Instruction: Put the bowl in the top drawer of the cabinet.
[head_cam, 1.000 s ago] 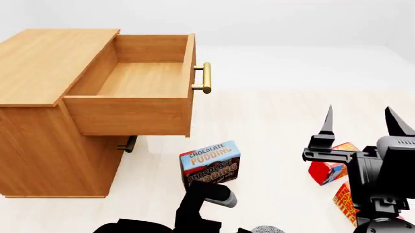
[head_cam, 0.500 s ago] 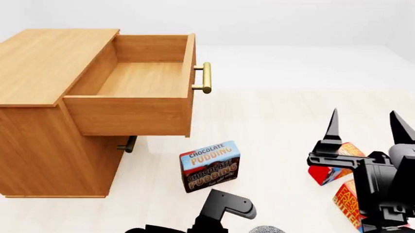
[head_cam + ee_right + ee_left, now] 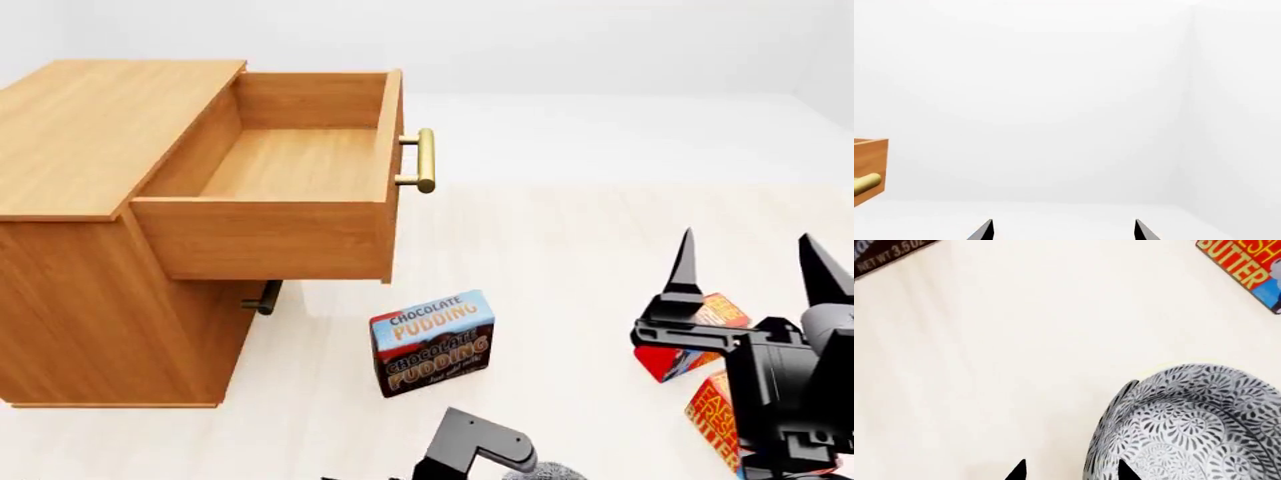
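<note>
The bowl [image 3: 1187, 425], white-grey with a fine dark pattern, sits on the pale floor; only a sliver of the bowl [image 3: 550, 472] shows at the bottom edge of the head view. My left gripper [image 3: 1071, 471] is open, with one fingertip [image 3: 1124, 471] over the bowl's inside and the other outside its rim. The cabinet [image 3: 94, 130] stands at the left with its top drawer [image 3: 287, 160] pulled out and empty. My right gripper [image 3: 747, 262] is open, pointing upward at the right, holding nothing; the right gripper [image 3: 1063, 231] faces a white wall.
A chocolate pudding box [image 3: 431, 340] stands on the floor in front of the cabinet. Red boxes [image 3: 683, 345] lie behind my right arm, and a butter box [image 3: 1247, 270] lies near the bowl. The lower drawer's handle [image 3: 263, 297] is under the open drawer.
My left arm has dropped lower and shifted right toward the bowl, mostly leaving the head view. My right gripper has moved slightly right and down.
</note>
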Tool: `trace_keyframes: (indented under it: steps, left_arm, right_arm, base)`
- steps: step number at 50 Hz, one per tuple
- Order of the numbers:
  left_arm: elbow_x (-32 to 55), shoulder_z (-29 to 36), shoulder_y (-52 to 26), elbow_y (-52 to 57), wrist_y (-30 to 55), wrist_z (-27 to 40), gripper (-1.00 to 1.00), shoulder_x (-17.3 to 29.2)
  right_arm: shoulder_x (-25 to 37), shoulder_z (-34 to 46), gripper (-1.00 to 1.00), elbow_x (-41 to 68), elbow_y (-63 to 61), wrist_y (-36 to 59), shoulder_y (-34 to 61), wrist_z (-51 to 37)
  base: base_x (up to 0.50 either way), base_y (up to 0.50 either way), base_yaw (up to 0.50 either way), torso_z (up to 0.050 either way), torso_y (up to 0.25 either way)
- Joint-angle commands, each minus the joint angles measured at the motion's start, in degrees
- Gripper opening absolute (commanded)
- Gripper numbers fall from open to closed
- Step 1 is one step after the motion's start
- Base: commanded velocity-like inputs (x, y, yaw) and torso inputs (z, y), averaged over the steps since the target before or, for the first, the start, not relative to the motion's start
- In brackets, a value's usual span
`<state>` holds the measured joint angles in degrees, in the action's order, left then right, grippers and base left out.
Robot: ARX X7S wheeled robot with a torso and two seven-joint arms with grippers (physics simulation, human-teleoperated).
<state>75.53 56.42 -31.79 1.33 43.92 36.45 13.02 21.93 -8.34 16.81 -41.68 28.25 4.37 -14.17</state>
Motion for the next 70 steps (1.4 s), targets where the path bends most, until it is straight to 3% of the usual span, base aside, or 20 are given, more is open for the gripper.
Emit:
trace_keyframes:
  steps: [1,11,24,39,55,70]
  left_arm:
    - [-4.1,2.1,0.6,-2.6,-1.5,-3.6,-1.00,-0.6]
    - [-1.9,0.7,0.8,0.2,-1.9,-4.3,-1.00,0.9]
    - [9.9,-8.2,1.7,16.5,-4.4,-0.6,-1.00,6.7]
    - [12.5,-16.2,0.3,25.1,-9.4,0.8,-1.00,12.0]
    - [7.5,-21.7,3.9,25.5,-15.4,-5.1,-1.00,17.9]
    - [21.4,-26.9,3.8,30.1,-15.8,-2.4,-1.00,24.1]
  right_arm:
    - [-0.4,0.8,1.00,-0.4,0.8,-1.1,-0.2,-0.2]
    - [-0.7,1.7,1.00,-0.6,2.5,-2.0,-0.1,0.0]
    - [-0.3,2.4,1.00,-0.5,1.1,-0.3,0.3,-0.7]
    - [1.1,0.7,1.00,0.9,-2.5,1.9,-0.6,-1.1]
    - [0.8,2.3,1.00,-0.1,-1.9,1.6,-0.3,-1.9]
    - [0.4,4.9,1.00,-0.8,0.0,0.8,0.8,-1.7]
  base:
    - [0.00,0.00,0.00,0.000,0.000]
    - [0.00,0.00,0.00,-0.001,0.000]
    - [0.00,0.00,0.00,0.000,0.000]
    - [0.00,0.00,0.00,0.000,0.000]
    - [0.00,0.00,0.00,0.000,0.000]
    - [0.00,0.00,0.00,0.000,0.000]
